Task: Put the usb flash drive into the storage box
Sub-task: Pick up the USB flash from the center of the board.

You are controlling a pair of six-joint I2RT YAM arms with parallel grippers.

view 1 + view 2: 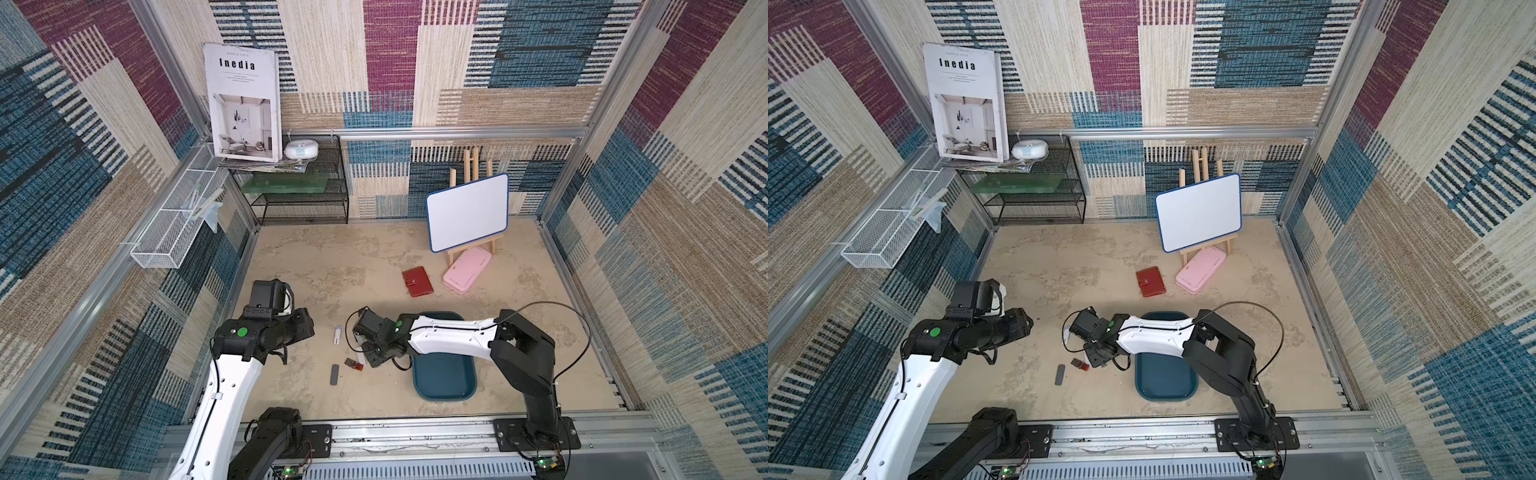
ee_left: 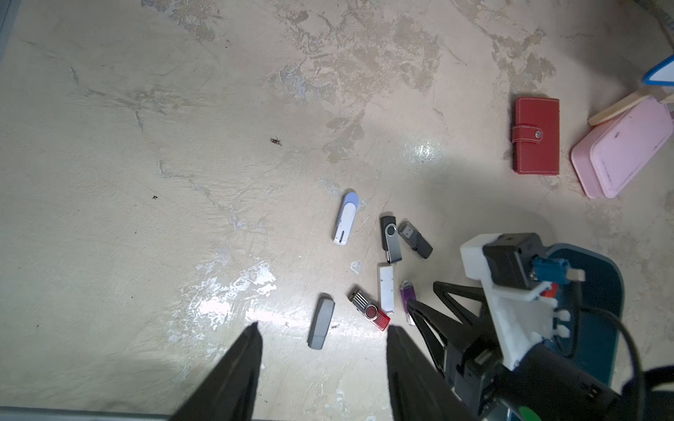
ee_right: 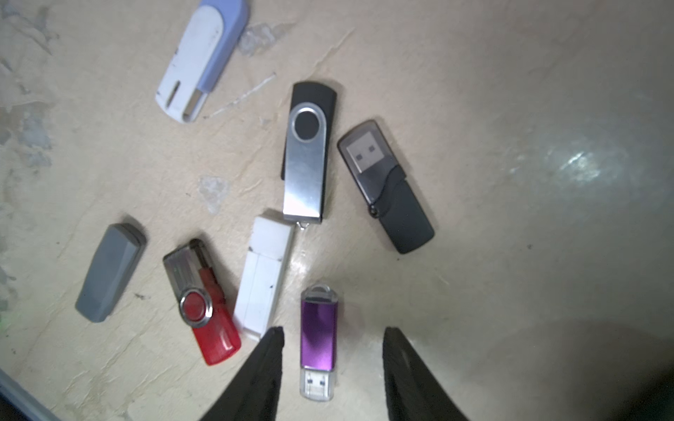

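Several usb flash drives lie loose on the beige floor. In the right wrist view a purple flash drive (image 3: pixel 318 335) with a clear cap lies lengthwise between the fingers of my right gripper (image 3: pixel 333 330). That gripper is open, with a gap on each side of the drive. Around the purple drive lie a white one (image 3: pixel 262 277), a red-and-silver one (image 3: pixel 200 302), a grey one (image 3: pixel 109 273), a black-and-silver swivel one (image 3: pixel 306 153) and a dark capped one (image 3: pixel 386 186). The dark teal storage box (image 1: pixel 444 378) sits just right of the drives, partly under my right arm. My left gripper (image 2: pixel 324 326) hovers open and holds nothing.
A red wallet (image 1: pixel 417 281) and a flat pink case (image 1: pixel 466 269) lie farther back. Behind them a whiteboard (image 1: pixel 467 212) stands on a wooden easel. A black mesh shelf (image 1: pixel 299 187) fills the back left corner. A white wire basket (image 1: pixel 174 216) hangs on the left wall.
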